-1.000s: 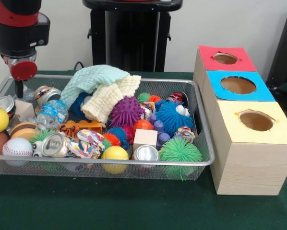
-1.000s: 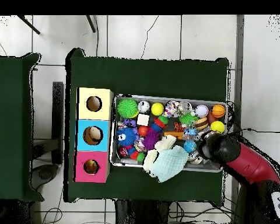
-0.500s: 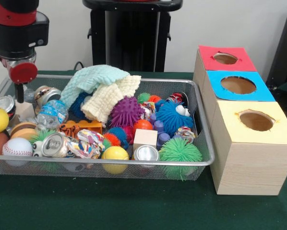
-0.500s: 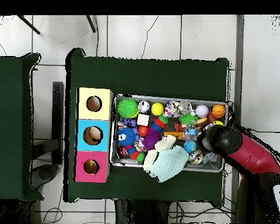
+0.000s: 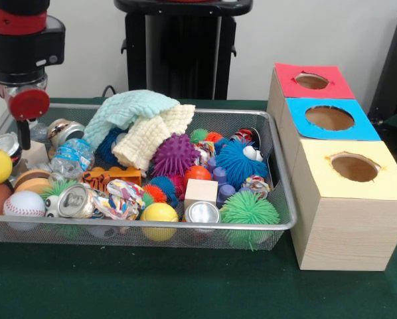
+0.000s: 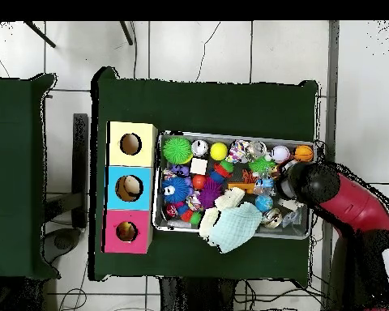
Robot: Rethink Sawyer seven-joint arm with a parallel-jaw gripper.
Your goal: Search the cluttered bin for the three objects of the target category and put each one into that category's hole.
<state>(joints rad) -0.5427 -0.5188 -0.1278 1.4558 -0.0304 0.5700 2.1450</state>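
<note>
bin (image 5: pixel 278 166): wire basket on the green table, left of the three boxes in the front view, packed with clutter
gripper (image 5: pixel 24 136): low over the bin's left end in the front view, above a wooden block (image 5: pixel 34 153); can't tell if open or closed
arm (image 6: pixel 344 202): covers the bin's right end from overhead
cloths (image 5: pixel 142 123): heaped at the back rim

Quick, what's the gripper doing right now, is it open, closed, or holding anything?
Gripper: cannot be told. It hangs over the end of the bin away from the boxes, mostly hidden behind the arm's head.
</note>
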